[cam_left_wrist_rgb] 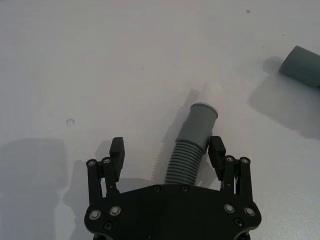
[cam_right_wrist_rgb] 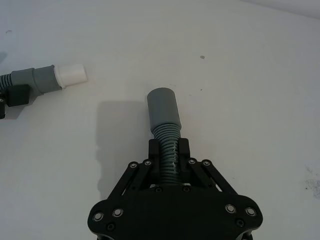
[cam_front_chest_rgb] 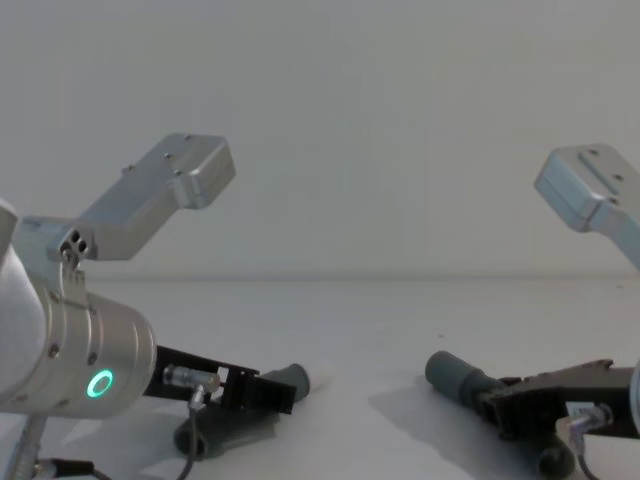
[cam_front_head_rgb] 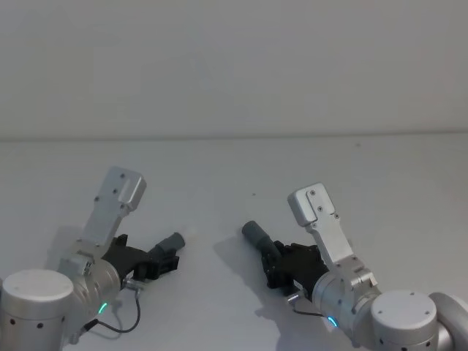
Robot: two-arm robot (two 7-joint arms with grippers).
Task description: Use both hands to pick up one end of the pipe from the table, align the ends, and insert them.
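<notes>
The right gripper [cam_right_wrist_rgb: 170, 148] is clamped on the ribbed part of the socket hose [cam_right_wrist_rgb: 162, 107], just behind its smooth cuff. The open socket points forward and towards the robot's left, and in the chest view it seems tilted a little up off the table [cam_front_head_rgb: 219, 168]. The left gripper [cam_left_wrist_rgb: 166, 147] is spread wide over the plug hose [cam_left_wrist_rgb: 197, 125], which lies on the table between its fingers but off-centre: one finger is just beside the cuff, the other well apart from the ribs. The white tip [cam_right_wrist_rgb: 70, 75] points roughly towards the socket, and the two ends are near but apart. The step in hand looks like the left grasp. To do it well, I would centre the gripper on the hose first, so that the near finger does not shove the piece sideways as the jaws shut. A grip right behind the cuff is best, since the ribbed part will likely flex and let the tip droop. Once both pieces are held, the ends should be raised to the same height and their axes brought into one line before any push. Even a small angle would probably make the tip catch on the socket rim and bend a hose instead of seating.
</notes>
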